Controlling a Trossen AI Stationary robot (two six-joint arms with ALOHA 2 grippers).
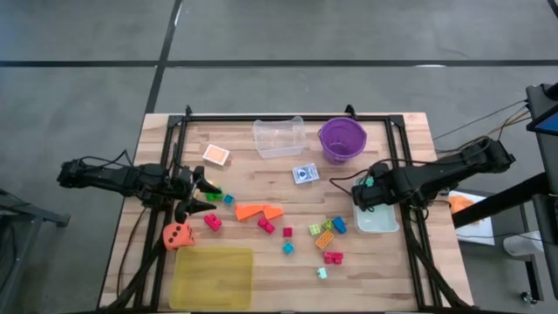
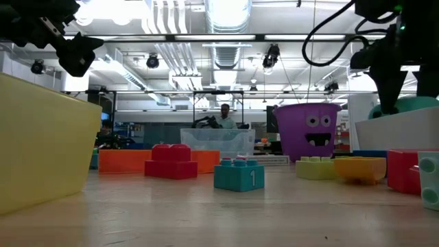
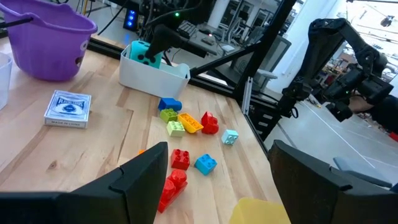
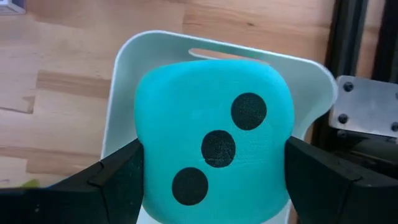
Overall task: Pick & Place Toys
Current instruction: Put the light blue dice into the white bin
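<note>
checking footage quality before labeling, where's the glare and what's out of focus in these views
Low view: ceiling lights blow out at the top, and the yellow tray close to the lens is soft. Right wrist view: the teal die fills the frame, sharp, but the tool's fingers at the edges are blurred. Left wrist view: near fingers are soft, bricks clear. High view: even light, no glare.

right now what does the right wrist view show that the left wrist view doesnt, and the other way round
Only the right wrist view: the teal die's three-dot face up close, with the right gripper's fingers standing on either side of it.

Only the left wrist view: the purple bucket, the whole blue card pack, most of the small bricks, and the left gripper's open fingers.

Both: the teal die, the white tub holding it, and the wooden table.
</note>
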